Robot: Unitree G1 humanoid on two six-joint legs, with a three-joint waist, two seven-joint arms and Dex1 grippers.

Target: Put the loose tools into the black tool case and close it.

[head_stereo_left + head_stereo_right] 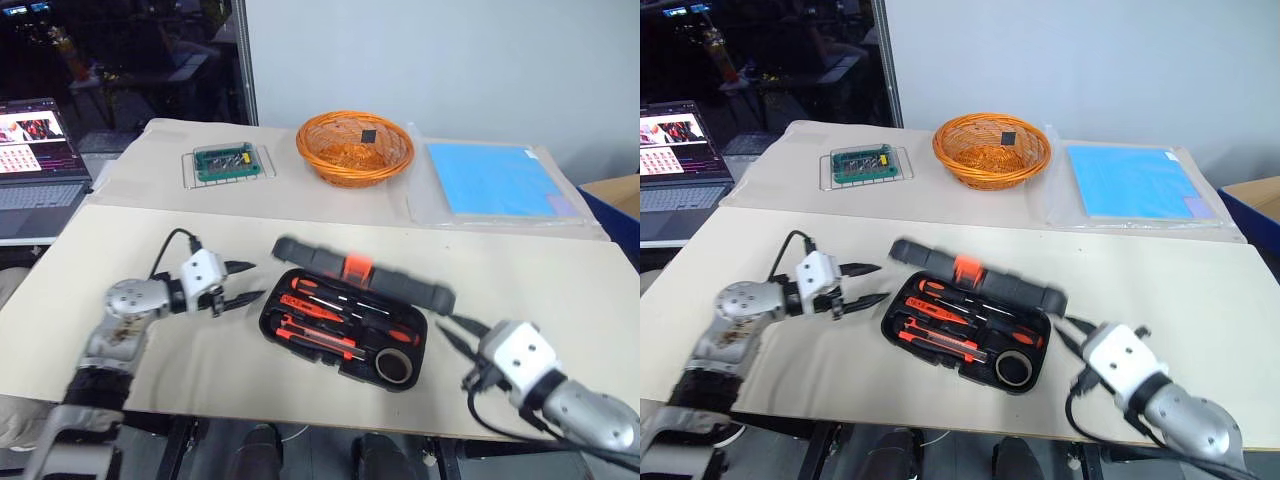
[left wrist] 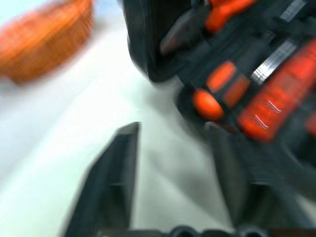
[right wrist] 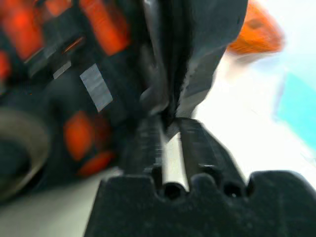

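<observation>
The black tool case (image 1: 268,320) lies at the front middle of the table. Its lid (image 1: 400,284) is blurred and hangs half raised over the back edge. In the tray lie orange-and-black screwdrivers (image 1: 312,288), an orange utility knife (image 1: 322,341) and a tape roll (image 1: 393,366). My left gripper (image 1: 244,282) hovers just left of the case, open and empty, pointing at it. My right gripper (image 1: 457,335) sits at the case's right end, its fingers (image 3: 197,143) a narrow gap apart with nothing between them, close to the lid's edge.
An orange wicker basket (image 1: 355,148) stands at the back centre, with a green case of small metal parts on a wire rack (image 1: 228,163) to its left and a blue sheet (image 1: 495,180) to its right. A laptop (image 1: 35,150) sits off the table's far left. The table's front edge runs just below the case.
</observation>
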